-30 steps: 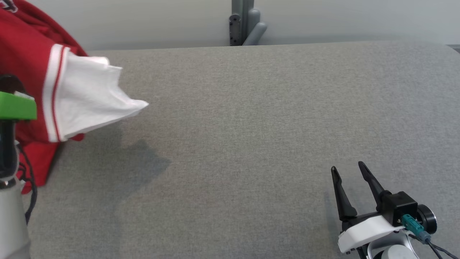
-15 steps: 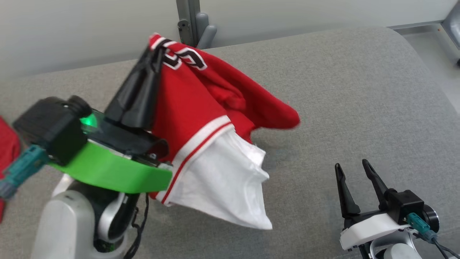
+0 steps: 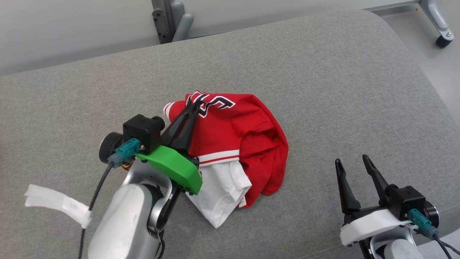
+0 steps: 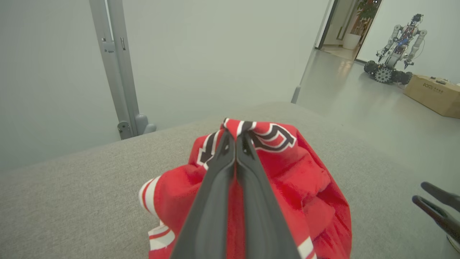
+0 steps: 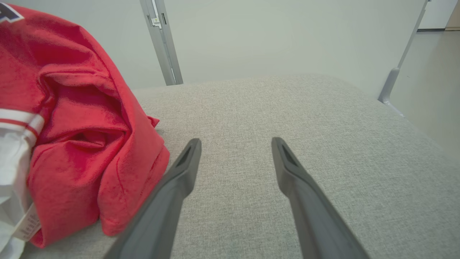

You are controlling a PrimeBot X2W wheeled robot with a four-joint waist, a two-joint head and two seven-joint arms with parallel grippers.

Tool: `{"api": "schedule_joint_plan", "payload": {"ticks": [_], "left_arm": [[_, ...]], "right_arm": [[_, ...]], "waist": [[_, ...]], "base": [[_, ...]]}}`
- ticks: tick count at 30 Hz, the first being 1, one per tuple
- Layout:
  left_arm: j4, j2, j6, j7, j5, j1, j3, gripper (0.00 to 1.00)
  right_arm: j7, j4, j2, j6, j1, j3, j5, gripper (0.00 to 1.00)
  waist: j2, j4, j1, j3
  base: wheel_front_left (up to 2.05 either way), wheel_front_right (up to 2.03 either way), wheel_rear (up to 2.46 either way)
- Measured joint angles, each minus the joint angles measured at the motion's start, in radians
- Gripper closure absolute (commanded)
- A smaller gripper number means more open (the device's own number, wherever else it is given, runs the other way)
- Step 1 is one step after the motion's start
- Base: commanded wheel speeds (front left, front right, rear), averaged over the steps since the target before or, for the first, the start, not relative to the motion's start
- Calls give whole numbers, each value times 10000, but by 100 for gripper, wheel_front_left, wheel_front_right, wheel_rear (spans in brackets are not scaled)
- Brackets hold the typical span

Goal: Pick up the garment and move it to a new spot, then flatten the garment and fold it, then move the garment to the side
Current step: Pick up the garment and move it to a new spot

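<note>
Garment (image 3: 237,144): red jersey, bunched in a heap near the middle of the grey padded surface (image 3: 323,72), a little to our left of centre. Most of its bulk rests on the surface. One fold is drawn up to a peak.

Left gripper (image 3: 194,105): fingers pressed together on that peak, pinching cloth right beside the black-and-white lettering (image 3: 215,102).

Right gripper (image 3: 351,159): fingers spread wide, nothing between them, low over bare surface to the right of the heap and apart from it.

We judge the step in hand to be the set-down at the new spot. To do it well:
- lower the pinched fold until it lies slack before parting the fingers
- draw the fingers back along their own line, so the tips do not drag cloth with them
- leave bare surface on every side, as flattening will need room

Look of the garment: deep soft folds on the red side facing the right gripper. White-and-red striped trim runs across the near side. Below it a white sleeve (image 3: 219,190) spills toward us, with a small label at its edge. We cannot tell front from back, nor find the hem.
</note>
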Motion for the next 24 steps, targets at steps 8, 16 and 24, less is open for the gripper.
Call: {"api": "schedule_joint_plan", "payload": {"ticks": [8,16,24], "left_arm": [[3979,-244,-40,-1685,244,-686,-625,100],[5954,-387,-71,-2846,-265,-1384,-978,15],[5622,-401,251,-3321,-932,-1398,-1267,0]], "right_arm": [[0,42,0,0,-50,19,-10,0],[0,36,2,0,-114,-4,-150,0],[0,-92,2,0,-83,-219,-424,0]], "waist": [[0,-41,0,131],[0,117,0,122],[0,399,0,-81]], "base": [[0,0,0],[0,0,0],[0,0,0]]}}
